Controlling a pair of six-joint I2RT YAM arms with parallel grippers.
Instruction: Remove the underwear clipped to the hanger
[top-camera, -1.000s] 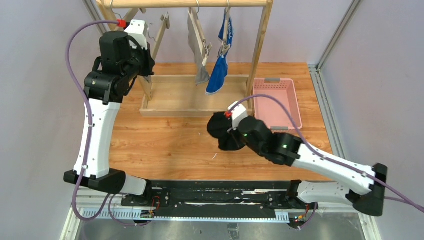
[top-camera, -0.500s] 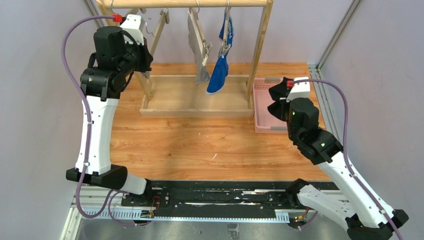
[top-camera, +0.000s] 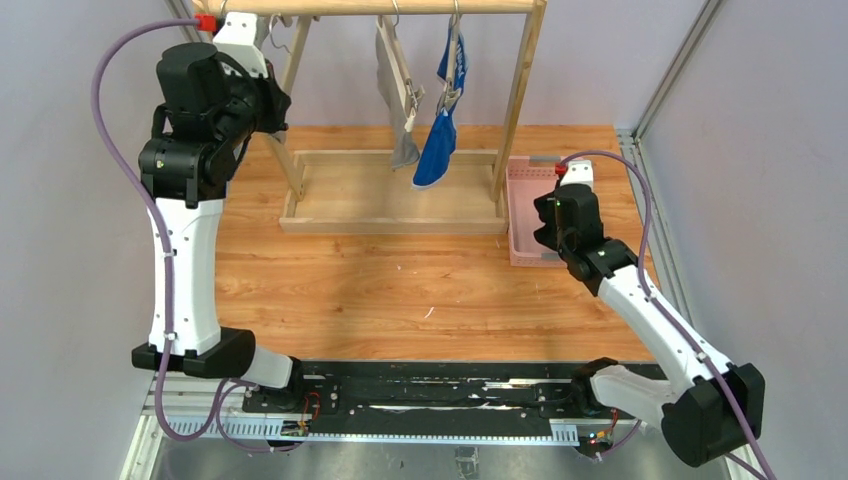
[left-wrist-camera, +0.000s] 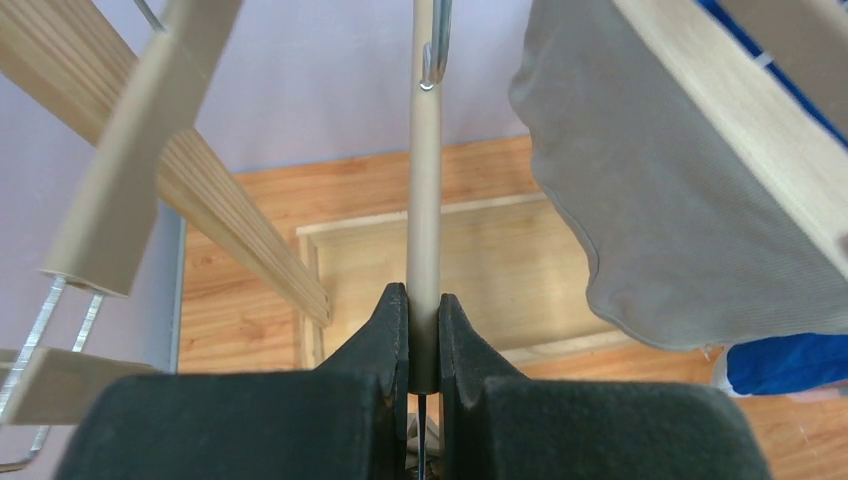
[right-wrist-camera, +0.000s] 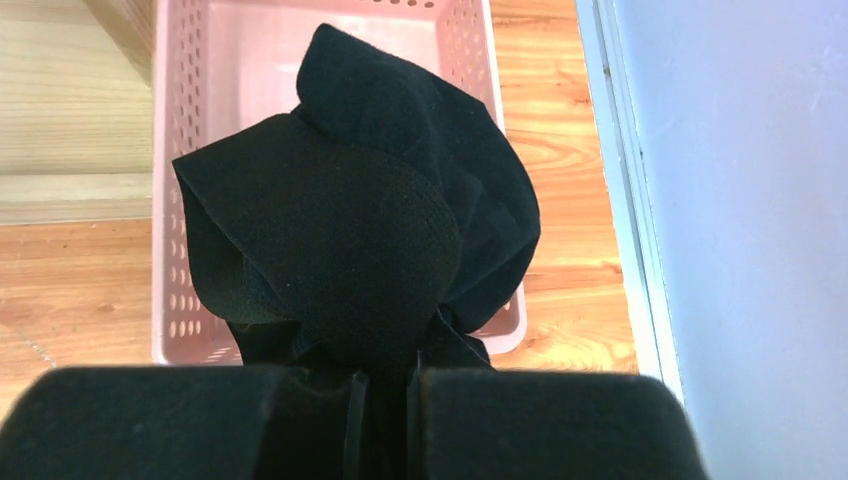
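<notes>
The black brief (right-wrist-camera: 360, 230) hangs bunched from my right gripper (right-wrist-camera: 385, 375), which is shut on it above the near end of the pink basket (right-wrist-camera: 170, 200). In the top view this gripper (top-camera: 548, 212) is over the basket. The grey brief (top-camera: 403, 140) and the blue brief (top-camera: 437, 150) hang clipped to hangers on the wooden rack (top-camera: 520, 90). My left gripper (left-wrist-camera: 424, 300) is shut on the beige bar of an empty hanger (left-wrist-camera: 424, 200), high at the rack's left end (top-camera: 272, 100). The grey brief (left-wrist-camera: 660, 230) is close on its right.
The rack's slanted left leg (left-wrist-camera: 230, 220) runs just left of my left gripper. The rack's wooden base frame (top-camera: 390, 190) lies on the table. A grey wall and metal rail (right-wrist-camera: 620, 180) stand right of the basket.
My right arm swung from the table's middle to the right and now holds the black brief over the basket. My left arm moved up and to the left, still gripping the hanger bar.
</notes>
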